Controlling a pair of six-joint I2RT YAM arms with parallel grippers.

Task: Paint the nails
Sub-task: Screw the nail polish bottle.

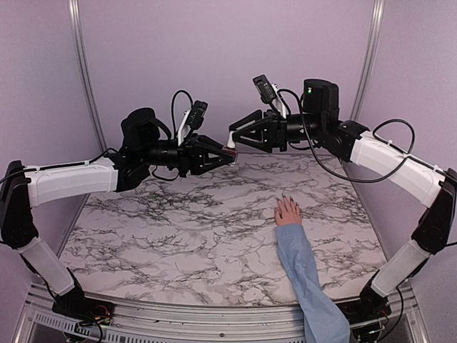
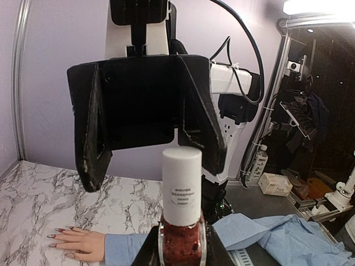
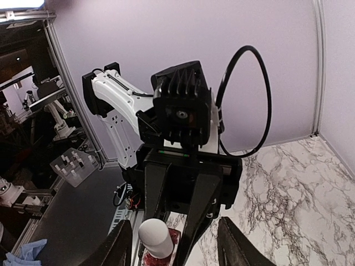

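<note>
Nails [image 1: 283, 197], dark at the fingertips of a small hand [image 1: 288, 212], lie flat on the marble tabletop [image 1: 164, 229], right of centre in the top view. The light-blue sleeve [image 1: 305, 279] runs back over the near edge. Open marble stretches left of the hand and ahead of it to the far edge. Both arms meet high over that far edge, well apart from the hand. The left gripper [image 1: 227, 156] is clamped on a nail polish bottle [image 1: 230, 151], and the right gripper [image 1: 234, 136] comes in just above it from the right.

In the left wrist view, the bottle of red glitter polish [image 2: 182, 239] sits gripped at the bottom edge with its white cap [image 2: 181, 185] upright. The right gripper [image 2: 154, 174] faces the camera with its jaws wide apart. One finger [image 2: 202, 133] is just beside the cap and the other stands well off toward the picture's left. Below, near the bottom-left corner, the hand [image 2: 83, 245] rests on the marble. Its nails [image 2: 55, 235] point toward the picture's left, far from the bottle.

In the right wrist view, the right gripper's own fingers [image 3: 119, 246] stand either side of the cap [image 3: 155, 237]. There is a slim gap on the picture's left and more room on the other side. The left gripper [image 3: 186, 244] holds the bottle from opposite. On the right, the marble runs to the lilac wall [image 3: 277, 66].
</note>
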